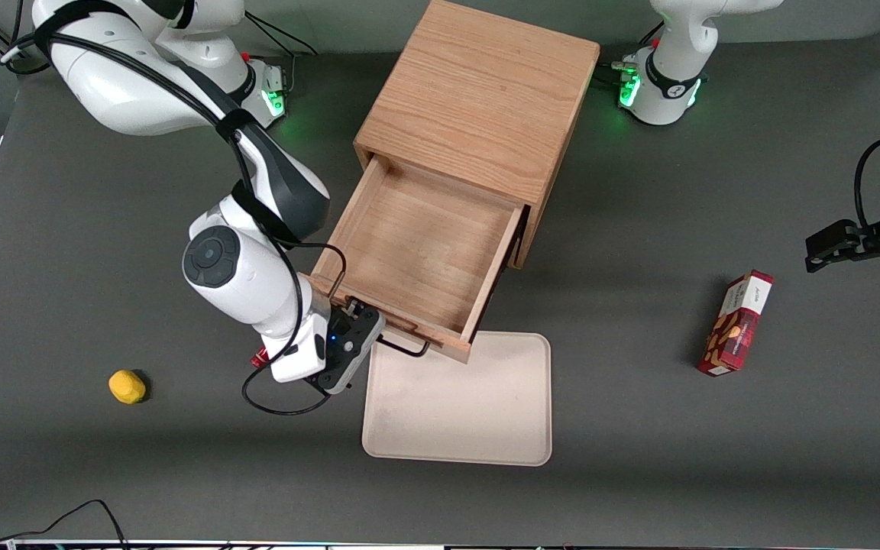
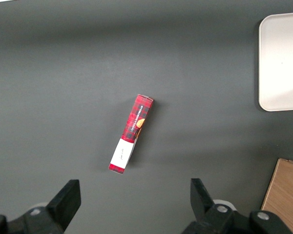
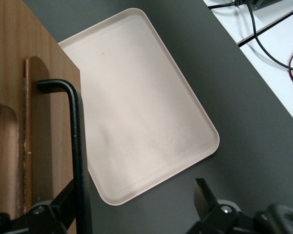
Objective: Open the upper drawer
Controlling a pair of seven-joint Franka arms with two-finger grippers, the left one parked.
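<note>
Gray table (image 1: 638, 473), upper drawer (image 1: 417, 252) open, end effector (image 1: 363, 325) at handle.

The upper drawer (image 1: 425, 252) is light oak with visible grain, like its cabinet (image 1: 486, 99), and carries a thin black handle (image 3: 75, 141). The pincer (image 1: 360, 321) is black on a white arm. The tray (image 1: 463, 405) is plain cream. A yellow lump (image 1: 127, 386) and a red tartan box (image 1: 738, 325) with a white end lie on the dark grey tabletop (image 1: 638, 458)
</note>
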